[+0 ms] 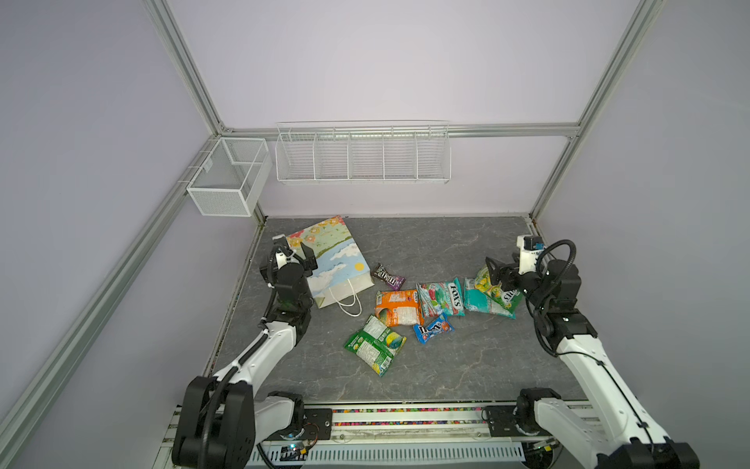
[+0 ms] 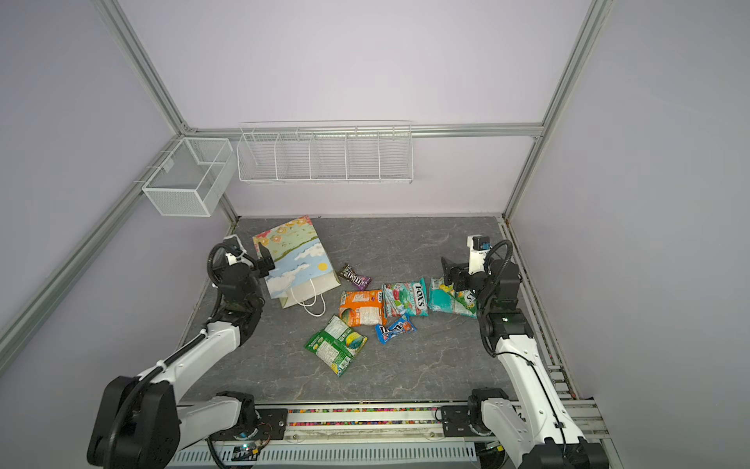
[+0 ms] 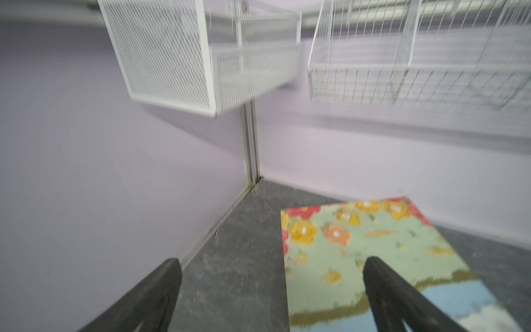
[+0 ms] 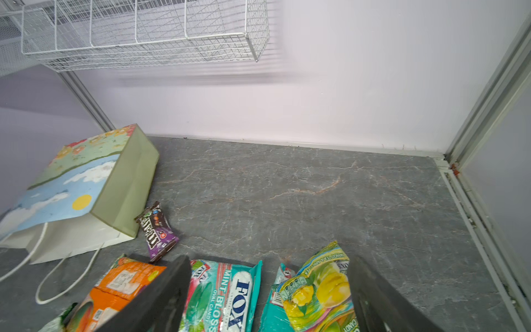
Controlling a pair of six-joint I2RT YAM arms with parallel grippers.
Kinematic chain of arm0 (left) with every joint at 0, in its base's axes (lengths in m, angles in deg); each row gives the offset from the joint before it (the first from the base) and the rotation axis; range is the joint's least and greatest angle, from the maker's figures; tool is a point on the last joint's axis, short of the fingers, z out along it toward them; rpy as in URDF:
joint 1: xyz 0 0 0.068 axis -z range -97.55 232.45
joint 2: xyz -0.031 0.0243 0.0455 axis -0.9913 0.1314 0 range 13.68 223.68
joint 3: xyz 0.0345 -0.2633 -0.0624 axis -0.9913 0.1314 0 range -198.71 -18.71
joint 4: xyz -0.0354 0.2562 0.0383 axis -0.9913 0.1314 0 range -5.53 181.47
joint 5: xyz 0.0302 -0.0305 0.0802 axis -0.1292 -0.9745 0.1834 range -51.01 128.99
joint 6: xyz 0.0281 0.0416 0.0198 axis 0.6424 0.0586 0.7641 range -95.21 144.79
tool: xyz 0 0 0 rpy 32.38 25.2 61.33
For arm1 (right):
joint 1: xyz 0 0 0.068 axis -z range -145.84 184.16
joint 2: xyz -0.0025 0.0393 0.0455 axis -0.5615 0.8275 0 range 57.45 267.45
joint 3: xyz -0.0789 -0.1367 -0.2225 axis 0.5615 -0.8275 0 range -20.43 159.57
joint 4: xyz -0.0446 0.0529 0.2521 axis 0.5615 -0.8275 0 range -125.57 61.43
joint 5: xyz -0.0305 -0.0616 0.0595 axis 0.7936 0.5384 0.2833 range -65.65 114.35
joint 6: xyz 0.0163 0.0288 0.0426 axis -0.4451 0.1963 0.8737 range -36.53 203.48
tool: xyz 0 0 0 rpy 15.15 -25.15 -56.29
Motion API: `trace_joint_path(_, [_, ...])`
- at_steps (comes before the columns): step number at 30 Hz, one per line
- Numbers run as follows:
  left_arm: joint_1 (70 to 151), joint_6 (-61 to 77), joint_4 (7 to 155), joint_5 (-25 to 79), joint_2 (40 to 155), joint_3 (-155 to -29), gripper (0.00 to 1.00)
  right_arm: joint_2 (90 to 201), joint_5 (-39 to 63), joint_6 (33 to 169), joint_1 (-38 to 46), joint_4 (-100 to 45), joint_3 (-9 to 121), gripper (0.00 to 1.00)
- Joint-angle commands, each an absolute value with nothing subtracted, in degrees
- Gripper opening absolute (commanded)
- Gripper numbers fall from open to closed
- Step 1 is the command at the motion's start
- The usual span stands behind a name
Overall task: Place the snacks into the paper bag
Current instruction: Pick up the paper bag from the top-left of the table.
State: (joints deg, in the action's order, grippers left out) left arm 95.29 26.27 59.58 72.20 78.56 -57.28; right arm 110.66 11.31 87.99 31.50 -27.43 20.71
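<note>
With left fingers [image 3: 385, 290] apart, one above the paper bag [image 3: 330, 238]. With right fingers [image 4: 163, 296] apart, FOX'S pouch [image 4: 227, 293] and teal-yellow pouch [image 4: 316, 290] seen between them.

White mesh basket [image 1: 221, 201] hung near the far corner; long divided wire basket [image 1: 363, 156] hung beside it on the back rail, both above grey marbled tabletop [image 1: 438, 243]. Lilac walls [image 1: 385, 61] and aluminium frame [image 1: 511, 130] enclosed it.

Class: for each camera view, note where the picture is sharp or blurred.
Left wrist view: blurred throughout, mesh basket and paper bag soft. Right wrist view: wire rack sharp, FOX'S pouch lettering readable. Both top views: evenly lit, crisp.
</note>
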Motion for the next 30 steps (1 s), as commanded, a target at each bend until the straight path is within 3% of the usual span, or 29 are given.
trace_joint_path(1, [95.8,24.3,87.2,66.9,72.7,-71.5,1.0,109.6,8.8,92.4,30.7,-32.8,24.7,0.88])
trace_joint_path(4, [97.0,23.9,101.3,57.8,71.6,-81.7,1.0,108.7,20.4,108.1,31.0,-48.6,27.6,0.89])
trace_joint_path(7, [100.5,28.4,114.0,52.5,73.9,-85.6,1.0,109.6,7.8,107.3,31.6,-43.9,24.9,0.88])
trace_joint_path(9, [105.1,32.5,118.3,57.8,75.7,-84.2,1.0,109.3,7.0,107.6,30.3,-42.7,24.0,0.88])
trace_joint_path(15, [117.1,43.0,112.5,64.9,74.0,-72.0,1.0,105.7,9.2,104.0,28.1,-42.5,22.9,0.88])
trace_joint_path(30, [123.6,50.0,113.1,68.6,87.3,-70.1,1.0,102.6,10.0,103.6,27.3,-43.5,19.2,0.88])
